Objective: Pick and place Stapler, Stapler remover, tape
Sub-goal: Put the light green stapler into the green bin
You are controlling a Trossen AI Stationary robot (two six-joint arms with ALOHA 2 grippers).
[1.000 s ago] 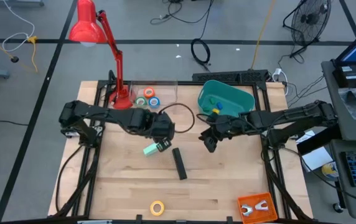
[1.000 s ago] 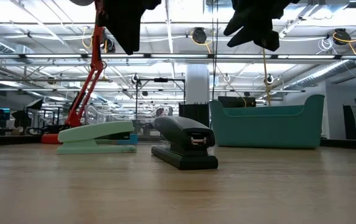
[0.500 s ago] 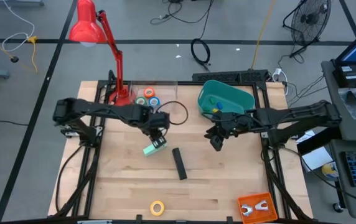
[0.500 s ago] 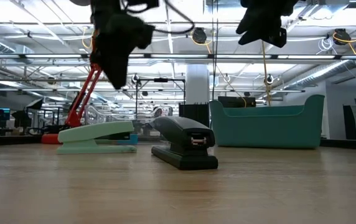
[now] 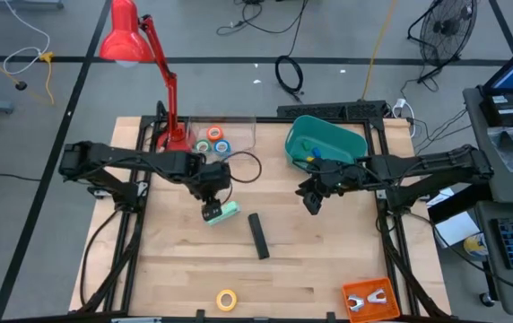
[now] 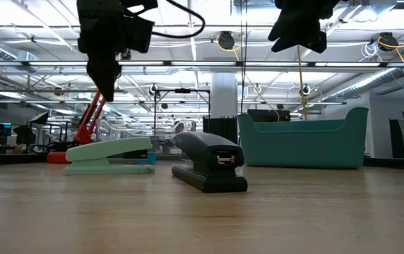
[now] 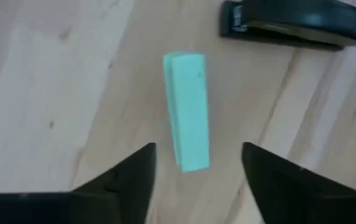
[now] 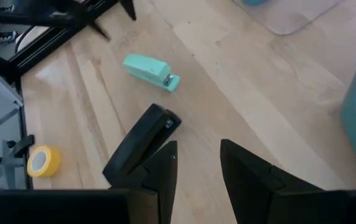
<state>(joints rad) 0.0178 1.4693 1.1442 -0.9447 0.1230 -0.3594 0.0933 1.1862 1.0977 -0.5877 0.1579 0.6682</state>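
Stapler (image 5: 257, 235), black, lies untouched mid-tabletop (image 5: 328, 269), with a mint stapler (image 5: 223, 212) just beside it. My left tool (image 7: 193, 180) hangs over the mint one, fingers spread wide on either side and holding nothing. My right tool (image 8: 196, 168) waits near the teal bin (image 5: 351, 142), narrowly parted and empty. Yellow tape (image 5: 227, 300) and the orange remover (image 5: 369, 301) sit at the near edge; other rolls (image 5: 213, 139) rest by the lamp (image 5: 140, 54). I judge nearly everything is left to do.
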